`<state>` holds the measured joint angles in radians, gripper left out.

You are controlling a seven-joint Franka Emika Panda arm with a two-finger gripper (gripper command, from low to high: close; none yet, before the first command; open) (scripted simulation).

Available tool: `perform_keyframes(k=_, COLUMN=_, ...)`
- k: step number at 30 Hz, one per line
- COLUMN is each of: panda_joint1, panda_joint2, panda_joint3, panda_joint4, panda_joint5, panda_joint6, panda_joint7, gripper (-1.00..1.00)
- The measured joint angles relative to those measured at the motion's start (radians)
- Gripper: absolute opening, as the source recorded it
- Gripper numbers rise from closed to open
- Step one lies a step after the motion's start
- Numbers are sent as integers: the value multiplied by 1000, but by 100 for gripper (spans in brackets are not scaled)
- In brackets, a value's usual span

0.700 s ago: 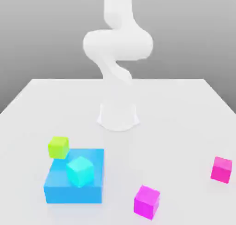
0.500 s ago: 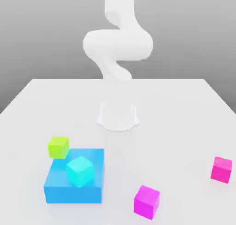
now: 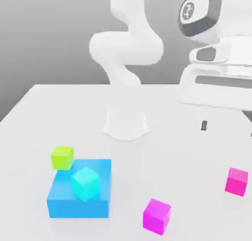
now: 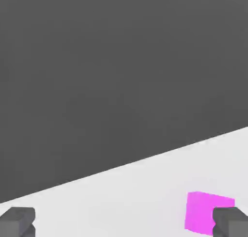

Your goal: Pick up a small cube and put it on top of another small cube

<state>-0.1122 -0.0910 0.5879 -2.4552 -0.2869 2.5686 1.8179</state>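
Note:
The small hot-pink cube [image 3: 236,181] sits on the white table at the exterior view's right. A purplish-magenta cube [image 3: 157,216] of like size lies near the front edge. My white hand [image 3: 216,82] hangs high over the table's right side, and one dark fingertip [image 3: 204,125] points down, well above and behind the hot-pink cube. In the hand view my gripper [image 4: 123,222] is open, its fingertips [image 4: 17,221] far apart with nothing between them. A pink-magenta cube [image 4: 208,212] lies by one fingertip; I cannot tell which of the two cubes it is.
A flat blue block [image 3: 78,195] lies at the front left with a teal cube [image 3: 85,183] on top. A lime-green cube [image 3: 62,157] touches its far left corner. The arm's white base [image 3: 126,124] stands mid-table.
The hand has swung into the exterior view at the upper right, where before only the arm's base and elbow showed. No cube has moved.

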Motion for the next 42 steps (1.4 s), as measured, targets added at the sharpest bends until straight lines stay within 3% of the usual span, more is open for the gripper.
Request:
perform_keyframes(k=6, panda_joint1=101, panda_joint2=185, panda_joint3=25, panda_joint4=-38, panda_joint5=-91, panda_joint6=65, panda_joint7=271, gripper=0)
perform_keyframes(k=11, panda_joint1=187, panda_joint2=315, panda_joint3=40, panda_joint4=-76, panda_joint5=-93, panda_joint6=134, panda_joint7=444, gripper=0)
perform_keyframes(k=18, panda_joint1=347, panda_joint2=504, panda_joint3=-135, panda_joint4=-35, panda_joint5=-291, panda_joint6=251, panda_joint7=634, gripper=0)
perform_keyframes(k=19, panda_joint1=372, panda_joint2=528, panda_joint3=-165, panda_joint4=-28, panda_joint5=-320, panda_joint6=267, panda_joint7=656, gripper=-100)
perform_keyframes(k=25, panda_joint1=386, panda_joint2=539, panda_joint3=-181, panda_joint4=-25, panda_joint5=-333, panda_joint6=278, panda_joint7=666, gripper=-100)
perform_keyframes(k=33, panda_joint1=234, panda_joint2=355, panda_joint3=4, panda_joint4=-83, panda_joint5=-97, panda_joint6=165, panda_joint7=495, gripper=-100)
perform_keyframes(k=39, panda_joint1=60, panda_joint2=177, panda_joint3=-135, panda_joint4=-165, panda_joint5=15, panda_joint6=70, panda_joint7=547, gripper=-100)
perform_keyframes(k=42, panda_joint1=-99, panda_joint2=78, panda_joint3=-215, panda_joint4=-211, panda_joint5=68, panda_joint6=21, panda_joint7=591, gripper=-100)
